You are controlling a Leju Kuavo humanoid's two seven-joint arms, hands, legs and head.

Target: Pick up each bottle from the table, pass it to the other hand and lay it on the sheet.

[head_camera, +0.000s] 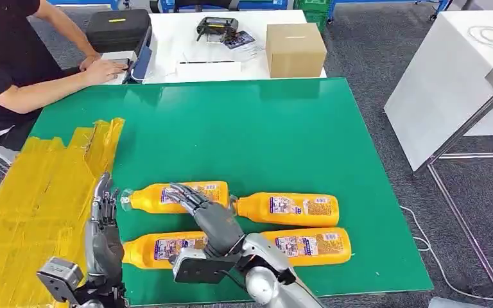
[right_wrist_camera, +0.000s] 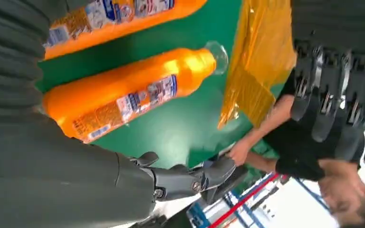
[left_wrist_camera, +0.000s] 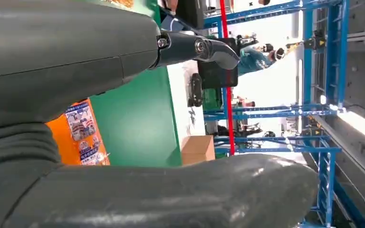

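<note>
The right hand is being held open, gripping nothing, above the far-left bottle, which is lying directly beneath its fingers, long axis crosswise, neck towards the open left hand and yellow sheet.

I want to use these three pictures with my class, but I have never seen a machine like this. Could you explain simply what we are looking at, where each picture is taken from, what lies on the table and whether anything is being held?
This is a humanoid robot with two silver arms ending in dark, many-fingered hands. The wide picture is from its head, looking down on a green table. The other two come from cameras at its wrists, so they look turned. Four orange plastic bottles with blue and white labels lie on their sides near the robot. A crinkled yellow sheet covers the table's left part. The right hand reaches over the bottles with fingers spread; it holds nothing. The left hand stands by the sheet's edge, also holding nothing. A person in black sits at the far left corner, and a brown cardboard box stands on a white table behind.
</note>
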